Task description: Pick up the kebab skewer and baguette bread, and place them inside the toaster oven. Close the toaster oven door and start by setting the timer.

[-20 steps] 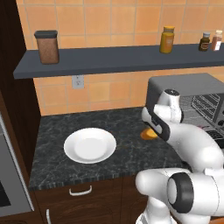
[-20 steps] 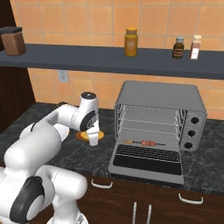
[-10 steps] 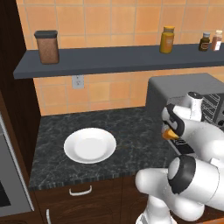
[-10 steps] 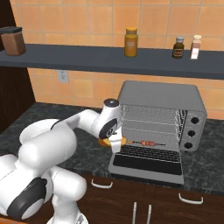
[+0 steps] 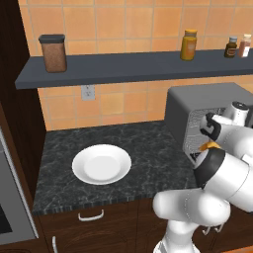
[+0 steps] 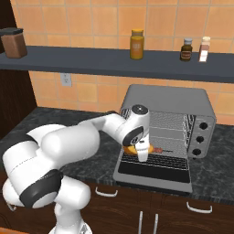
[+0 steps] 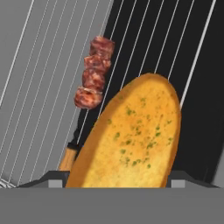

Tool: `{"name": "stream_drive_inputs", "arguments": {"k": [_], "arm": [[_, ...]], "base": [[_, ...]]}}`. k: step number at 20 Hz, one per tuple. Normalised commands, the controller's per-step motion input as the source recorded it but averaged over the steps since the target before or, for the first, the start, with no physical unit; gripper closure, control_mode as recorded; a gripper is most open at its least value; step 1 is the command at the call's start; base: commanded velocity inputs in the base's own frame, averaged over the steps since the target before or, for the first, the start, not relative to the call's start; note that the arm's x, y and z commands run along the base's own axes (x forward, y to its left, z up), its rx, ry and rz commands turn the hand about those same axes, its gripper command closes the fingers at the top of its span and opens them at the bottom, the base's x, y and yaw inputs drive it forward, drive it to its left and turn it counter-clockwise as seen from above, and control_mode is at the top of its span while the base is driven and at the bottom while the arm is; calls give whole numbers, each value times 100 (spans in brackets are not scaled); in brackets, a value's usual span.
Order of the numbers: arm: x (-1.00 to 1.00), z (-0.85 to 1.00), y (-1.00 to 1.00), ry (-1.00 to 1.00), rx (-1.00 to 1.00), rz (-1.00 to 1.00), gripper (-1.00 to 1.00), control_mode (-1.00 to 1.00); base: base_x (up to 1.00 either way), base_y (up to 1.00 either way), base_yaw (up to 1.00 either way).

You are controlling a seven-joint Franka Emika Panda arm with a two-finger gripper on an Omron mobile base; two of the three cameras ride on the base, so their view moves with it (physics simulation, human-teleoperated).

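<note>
The baguette bread (image 7: 131, 140) is sitting between the fingers (image 7: 54, 178), over the wire rack (image 7: 35, 100) inside the toaster oven (image 6: 173, 112). The kebab skewer (image 7: 92, 78) is lying on that rack just beyond the fingers and to one side of the loaf. The toaster oven door (image 6: 153, 170) is lying open below the fingers. The plate (image 5: 101, 164) is sitting on the surface (image 5: 148, 148), well apart to their left.
</note>
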Motion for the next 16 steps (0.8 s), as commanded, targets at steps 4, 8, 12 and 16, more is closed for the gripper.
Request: {"name": "stream_drive_inputs", "arguments": {"k": [4, 8, 12, 16], "arm": [[18, 0, 0, 0, 0, -3, 100, -100], [0, -15, -6, 0, 0, -2, 100, -100], [0, -23, -1, 0, 0, -2, 100, -100], [0, -6, -4, -1, 0, -2, 100, -100]], "base": [[0, 0, 0], [0, 0, 0], [0, 0, 0], [0, 0, 0]]}}
